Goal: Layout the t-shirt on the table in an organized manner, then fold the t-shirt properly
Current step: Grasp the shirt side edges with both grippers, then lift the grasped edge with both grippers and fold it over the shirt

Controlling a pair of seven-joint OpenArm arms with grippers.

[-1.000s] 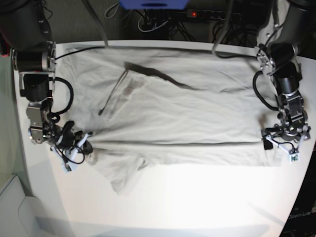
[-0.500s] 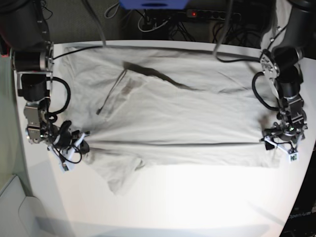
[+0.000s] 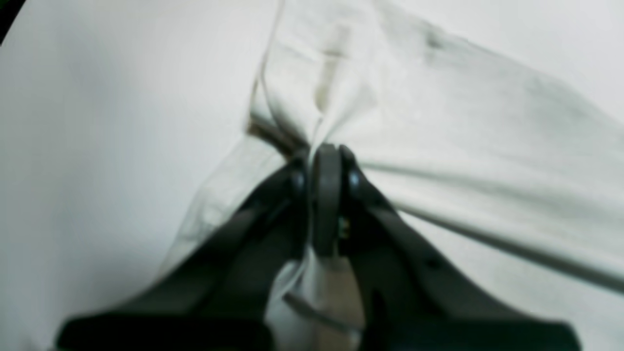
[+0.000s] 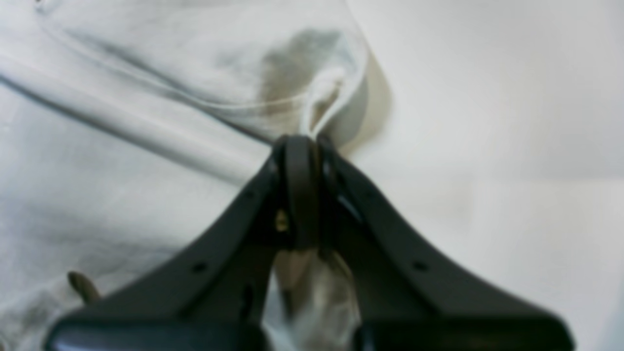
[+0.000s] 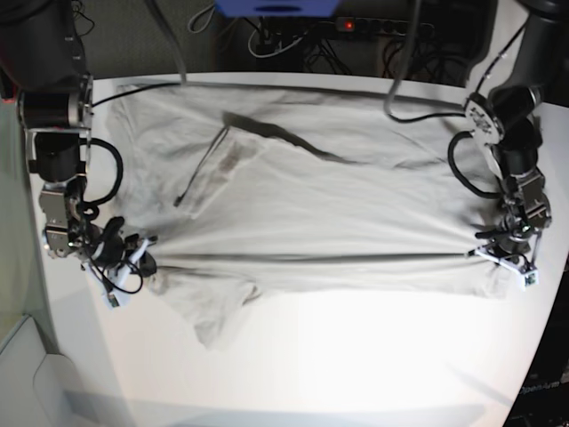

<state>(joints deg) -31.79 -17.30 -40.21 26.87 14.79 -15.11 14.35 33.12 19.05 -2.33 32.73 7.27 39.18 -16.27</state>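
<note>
T-shirt (image 5: 311, 213) spread across the table (image 5: 356, 356), long axis left-to-right in frame. 2 grippers pinch opposite ends: left gripper (image 5: 507, 258) at frame right, right gripper (image 5: 142, 262) at frame left.

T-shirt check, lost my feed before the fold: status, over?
Left gripper and right gripper shut on t-shirt. Shirt stretched between them across table. Nothing in the way.

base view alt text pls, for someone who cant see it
A light grey-beige t-shirt lies spread across a white table, seen from above. The left gripper and right gripper are both shut on the shirt at opposite ends, with a taut crease between them.
</note>
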